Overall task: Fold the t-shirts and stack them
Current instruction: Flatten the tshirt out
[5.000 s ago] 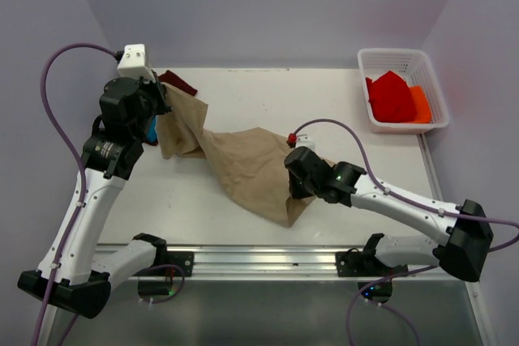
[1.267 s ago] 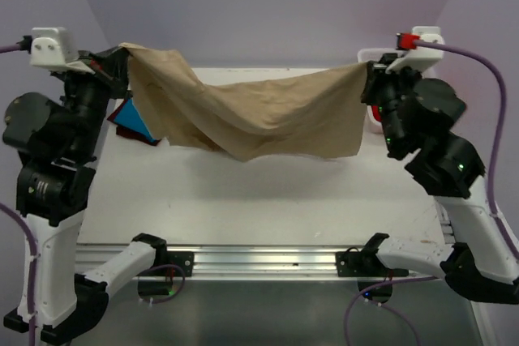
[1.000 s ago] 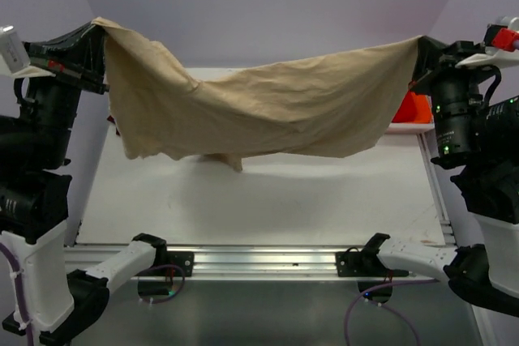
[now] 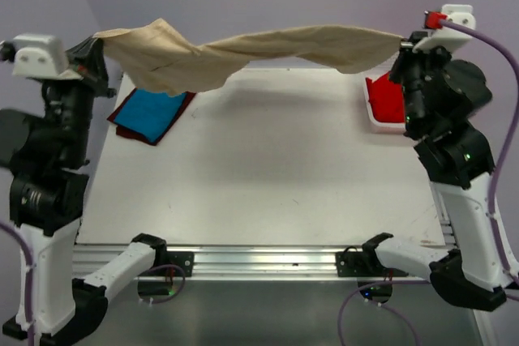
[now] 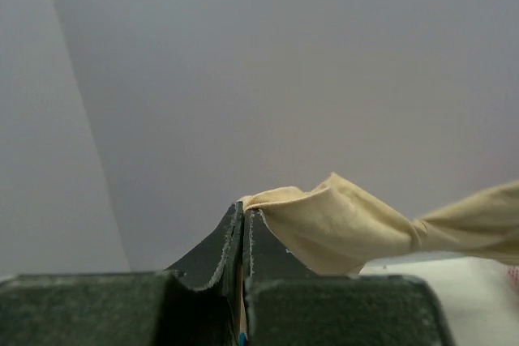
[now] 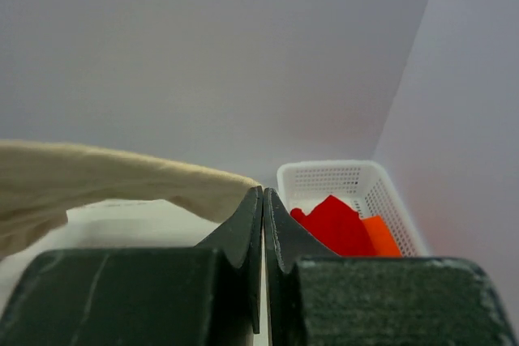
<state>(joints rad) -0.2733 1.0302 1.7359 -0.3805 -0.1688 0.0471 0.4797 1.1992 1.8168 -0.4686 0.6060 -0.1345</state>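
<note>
Thin pinches: left gripper (image 5: 243, 215) and right gripper (image 6: 263, 194) each clamp an edge of the tan t-shirt (image 4: 268, 44), strung twisted between them in mid-air; a slip could dump it bunched on the blue t-shirt (image 4: 154, 111) below the left one.

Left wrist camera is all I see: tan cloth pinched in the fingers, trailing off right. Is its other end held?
Observer: Yes, the right gripper is shut on the tan shirt's other end.
Operator: Does the cloth touch the table?
Observer: It seems not; it spans above the table, from the left gripper across to the right.
Operator: Anything beneath it?
Observer: A blue shirt lies on a maroon shirt near the table's left edge.
</note>
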